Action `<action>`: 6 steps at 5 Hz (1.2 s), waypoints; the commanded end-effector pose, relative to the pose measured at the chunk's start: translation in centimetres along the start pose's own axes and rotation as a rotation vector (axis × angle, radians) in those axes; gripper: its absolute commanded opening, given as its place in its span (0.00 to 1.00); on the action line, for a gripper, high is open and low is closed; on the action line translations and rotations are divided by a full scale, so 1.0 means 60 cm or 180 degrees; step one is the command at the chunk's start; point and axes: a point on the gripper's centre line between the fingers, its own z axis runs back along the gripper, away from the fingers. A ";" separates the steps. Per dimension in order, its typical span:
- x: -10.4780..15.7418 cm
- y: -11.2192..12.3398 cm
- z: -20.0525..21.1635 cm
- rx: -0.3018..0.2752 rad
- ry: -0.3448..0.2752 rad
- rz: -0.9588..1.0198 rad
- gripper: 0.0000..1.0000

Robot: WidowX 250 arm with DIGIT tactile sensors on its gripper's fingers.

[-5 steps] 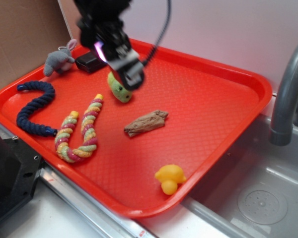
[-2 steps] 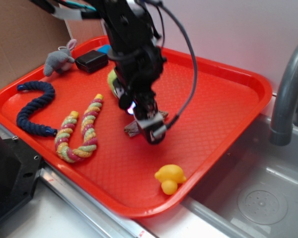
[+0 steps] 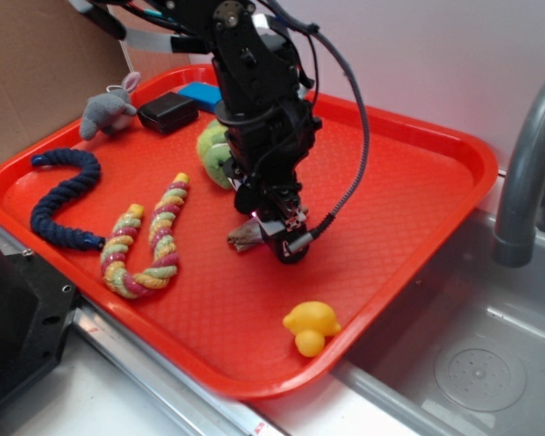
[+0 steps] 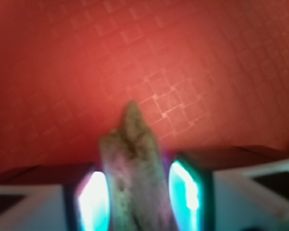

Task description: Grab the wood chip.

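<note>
Wrist view is super close and blurry, but you can see the wood chip (image 4: pixel 133 168) sitting right between the two fingers (image 4: pixel 187 192) of the tool (image 4: pixel 137 195). The pads glow pinkish on one side and teal on the other, and there's a thin gap showing on each side of the chip, so the tool looks partly open around it. Can't tell if it's actually pinching it yet. The chip's pointy end sticks out past the fingertips over the red tray (image 4: pixel 192 62).

From the exterior view, going from the front edge back: a yellow rubber duck (image 3: pixel 311 328) sits nearest the camera, in front of the tool and well apart from it. The tool (image 3: pixel 277 238) is down low at the tray (image 3: pixel 409 209), pretty much in the middle, with the wood chip (image 3: pixel 244 239) poking out on its left side, lying flat on the tray surface. The rest of the chip is hidden behind the fingers.

Left of the tool there's a pastel twisted rope toy (image 3: pixel 147 241) bent into a U, and further left a dark blue rope (image 3: pixel 64 200). Just behind the tool, partly hidden by the arm, is a green plush toy (image 3: pixel 214 153). Further back are a black box (image 3: pixel 167 112) and a blue thing (image 3: pixel 200 93), then a grey toy mouse (image 3: pixel 109 109) at the tray's back left rim. Off to the right, beyond the tray, there's a grey faucet (image 3: pixel 527 163) over a sink (image 3: pixel 477 359).
</note>
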 end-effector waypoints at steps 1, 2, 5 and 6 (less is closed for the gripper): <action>-0.035 0.018 0.109 0.0104 -0.0028 0.0233 0.00; -0.065 0.055 0.189 0.0055 0.0033 0.0665 0.00; -0.070 0.154 0.306 0.0488 -0.0345 0.1950 0.00; -0.072 0.148 0.326 0.0461 -0.0460 0.1868 0.00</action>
